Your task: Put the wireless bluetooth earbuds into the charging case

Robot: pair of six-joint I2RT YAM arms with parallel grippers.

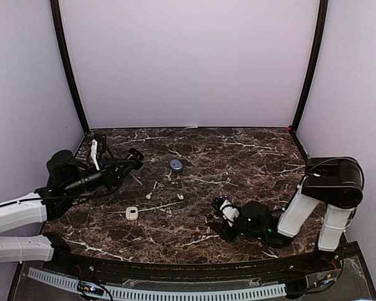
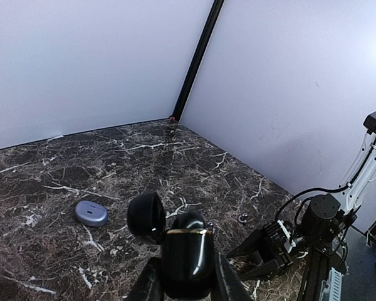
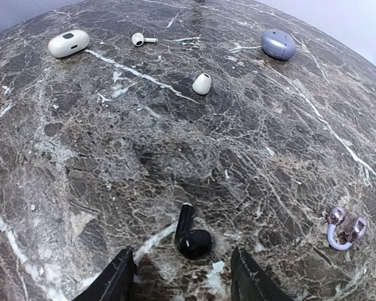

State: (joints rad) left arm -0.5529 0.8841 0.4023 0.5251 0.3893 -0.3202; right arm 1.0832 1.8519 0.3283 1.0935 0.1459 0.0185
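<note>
Marble, dark and veined, makes up the tabletop [image 1: 250, 157], and from above nothing looks finished: no earbud sits in any case that I can see. The left gripper [image 1: 128, 160] is up off the surface on the left, clenched on something dark that this view does not resolve. The right gripper [image 1: 217, 218] is down low near the front right. Between them lie a lavender case [image 1: 176, 165] and a white case [image 1: 132, 213], with two white earbuds [image 1: 180, 196] loose and apart from both.

From the left wrist, the dark thing proves to be a black case [image 2: 187, 254], gripped by its body with the lid [image 2: 146, 216] swung open and held in the air towards the right arm. I cannot see down into its wells, so whether one is filled I cannot tell.

The right wrist gives what the others miss. A black earbud [image 3: 191, 237] with a short stem lies on the marble between that gripper's fingers [image 3: 119, 279]. They stand apart on either side without touching it, so the gripper is released and holds nothing. A lavender clip earbud [image 3: 344, 229] lies off to one side; I cannot pick it out from above.

By my reckoning the job is early. The black earbud has yet to be picked up and carried to the open case, and the white and lavender ones have yet to be dealt with.
</note>
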